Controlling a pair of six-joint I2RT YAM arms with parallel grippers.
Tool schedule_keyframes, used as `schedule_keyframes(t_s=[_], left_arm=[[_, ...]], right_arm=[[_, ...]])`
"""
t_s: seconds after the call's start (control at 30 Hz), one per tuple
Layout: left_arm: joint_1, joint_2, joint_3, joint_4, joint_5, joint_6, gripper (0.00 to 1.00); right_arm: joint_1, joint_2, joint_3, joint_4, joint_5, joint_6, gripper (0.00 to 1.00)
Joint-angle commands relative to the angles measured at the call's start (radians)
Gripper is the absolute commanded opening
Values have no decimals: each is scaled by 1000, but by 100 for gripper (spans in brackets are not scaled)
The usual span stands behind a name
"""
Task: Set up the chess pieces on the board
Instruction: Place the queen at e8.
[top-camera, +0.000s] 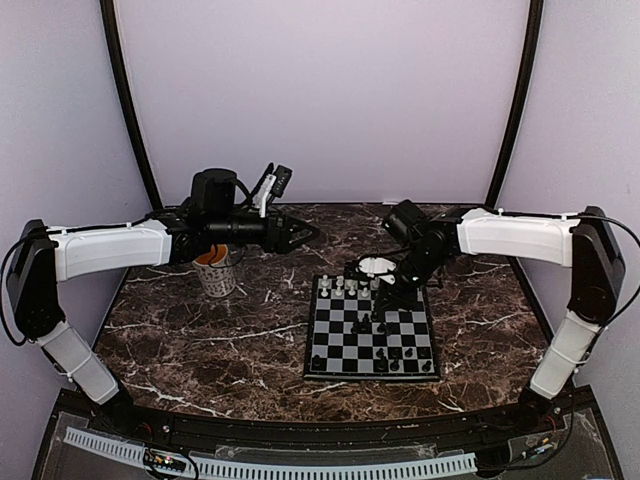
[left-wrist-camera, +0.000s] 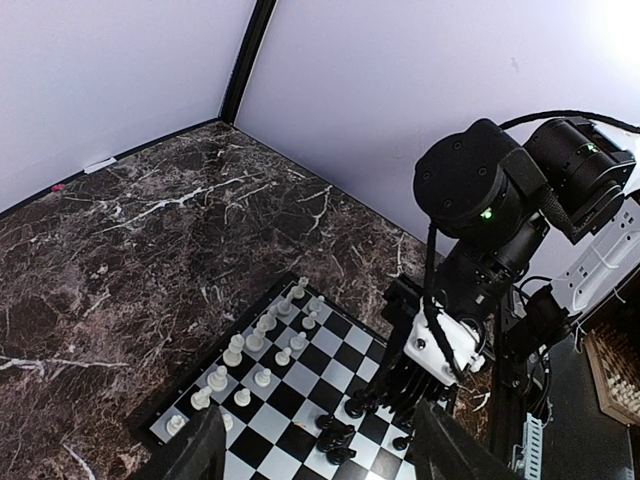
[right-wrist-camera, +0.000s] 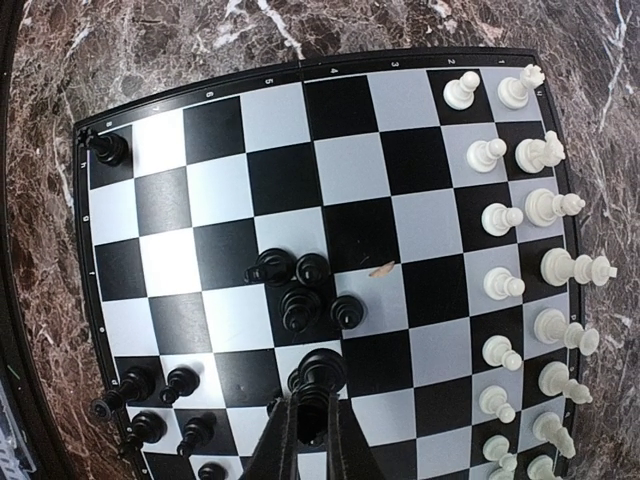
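Two rows of white pieces (right-wrist-camera: 522, 212) line one edge of the board (right-wrist-camera: 345, 165), and several black pieces (right-wrist-camera: 300, 290) cluster mid-board. The right gripper (right-wrist-camera: 312, 418) is closed there, apparently pinching one black piece (right-wrist-camera: 322, 372). The left gripper (top-camera: 300, 235) hangs with its fingers apart near the basket.

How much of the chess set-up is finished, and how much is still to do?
The white pieces look done: they stand in two rows along one edge of the board. The right gripper is shut on a black piece now. Left to do: the black clump mid-board must go to black's part-filled edge. The left gripper is open, off the board.
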Motion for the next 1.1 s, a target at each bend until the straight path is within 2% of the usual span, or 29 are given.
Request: schedule_keyframes(t_s=[0.0, 0.47, 1.07], left_arm=[[-5, -14, 31, 7, 21, -6, 66], [-4, -8, 32, 6, 22, -5, 66], [-7, -8, 35, -2, 26, -3, 66]], right_arm=[[4, -69, -6, -47, -15, 5, 9], [169, -94, -43, -133, -89, -51, 9], [241, 9, -54, -102, -65, -25, 10]])
